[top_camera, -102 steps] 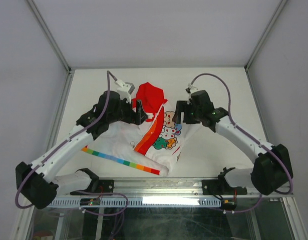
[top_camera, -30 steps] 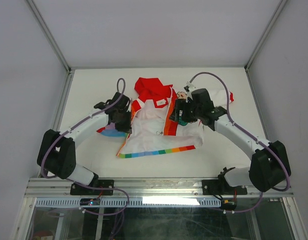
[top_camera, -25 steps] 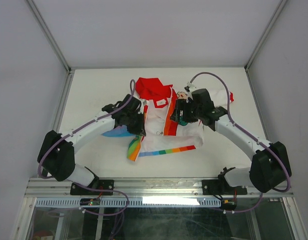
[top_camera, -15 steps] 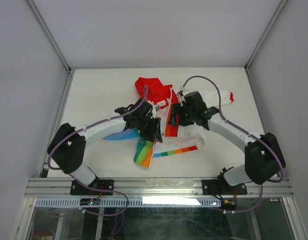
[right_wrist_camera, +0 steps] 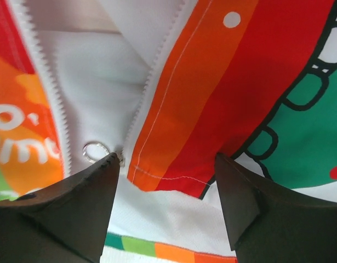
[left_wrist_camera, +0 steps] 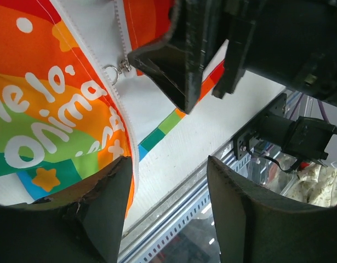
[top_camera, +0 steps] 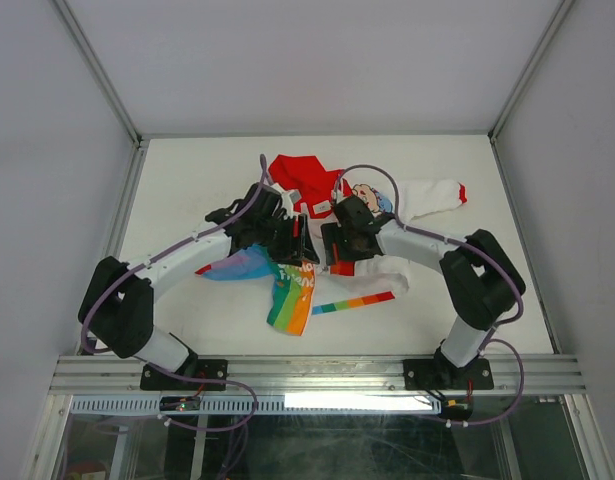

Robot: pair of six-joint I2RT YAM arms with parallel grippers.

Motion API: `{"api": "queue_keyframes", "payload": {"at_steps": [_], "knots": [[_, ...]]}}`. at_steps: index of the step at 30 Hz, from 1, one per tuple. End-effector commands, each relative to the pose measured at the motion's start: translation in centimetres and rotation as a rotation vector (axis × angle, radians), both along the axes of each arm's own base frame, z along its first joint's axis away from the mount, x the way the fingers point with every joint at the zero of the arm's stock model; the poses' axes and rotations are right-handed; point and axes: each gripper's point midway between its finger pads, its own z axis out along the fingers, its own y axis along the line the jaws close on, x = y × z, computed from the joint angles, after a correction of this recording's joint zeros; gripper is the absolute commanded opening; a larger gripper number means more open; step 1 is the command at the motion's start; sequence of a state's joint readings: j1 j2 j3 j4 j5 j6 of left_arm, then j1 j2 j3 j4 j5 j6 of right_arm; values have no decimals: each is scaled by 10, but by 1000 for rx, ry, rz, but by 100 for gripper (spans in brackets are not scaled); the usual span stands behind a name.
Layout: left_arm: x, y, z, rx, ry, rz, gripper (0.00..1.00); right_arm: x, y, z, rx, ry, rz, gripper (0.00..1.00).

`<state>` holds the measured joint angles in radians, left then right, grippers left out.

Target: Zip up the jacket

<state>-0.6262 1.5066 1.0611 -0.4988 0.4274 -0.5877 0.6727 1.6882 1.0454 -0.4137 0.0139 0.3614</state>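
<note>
The jacket lies crumpled mid-table, with its red hood at the back. One white sleeve with a red cuff points right, and the rainbow lettered panel is folded toward the front. My left gripper and right gripper face each other closely over the front opening. In the left wrist view my gripper is open and empty, and the lettered panel touches its left finger. The zip pull ring hangs by the right gripper's finger. In the right wrist view my gripper is open above the orange-red panel's bottom corner, with the ring by its left finger.
A metal rail runs along the table's near edge and also shows in the left wrist view, with the right arm's base mount behind it. White enclosure walls stand on both sides and at the back.
The left arm dragged the jacket's left front panel across to the middle. The right arm folded inward to the left, so both grippers now meet at the zipper's bottom end.
</note>
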Motion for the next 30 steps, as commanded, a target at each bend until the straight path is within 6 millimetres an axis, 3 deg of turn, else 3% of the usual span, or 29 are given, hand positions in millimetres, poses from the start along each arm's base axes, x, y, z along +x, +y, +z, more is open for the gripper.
{"api": "queue_keyframes", "payload": {"at_steps": [1, 4, 6, 8, 14, 15, 18, 22, 26, 30], "knots": [[4, 1, -1, -19, -27, 1, 57, 18, -3, -5, -90, -44, -53, 73], [12, 14, -18, 13, -9, 37, 56, 16, -8, -12, -136, -34, -57, 71], [16, 16, -31, 33, 0, 43, 55, 15, -8, -10, -140, -41, -56, 63], [20, 14, -43, 42, 7, 43, 52, 15, -7, -2, -126, -52, -41, 53], [32, 10, -75, 82, 26, 43, 46, 9, -3, 26, -76, -78, 23, 7], [35, 10, -79, 94, 25, 48, 46, 8, -2, 31, -70, -82, 29, 4], [43, 14, -91, 126, 25, 71, 44, -1, 0, 49, -33, -74, 66, 3], [52, 10, -100, 126, 30, 86, 43, -31, 15, 73, 102, -21, 179, 0], [64, 3, -101, 124, 17, 86, 42, -66, 25, 80, 224, 53, 275, 0], [75, 0, -103, 127, -5, 98, 42, -97, 35, 70, 353, 143, 339, 0]]}}
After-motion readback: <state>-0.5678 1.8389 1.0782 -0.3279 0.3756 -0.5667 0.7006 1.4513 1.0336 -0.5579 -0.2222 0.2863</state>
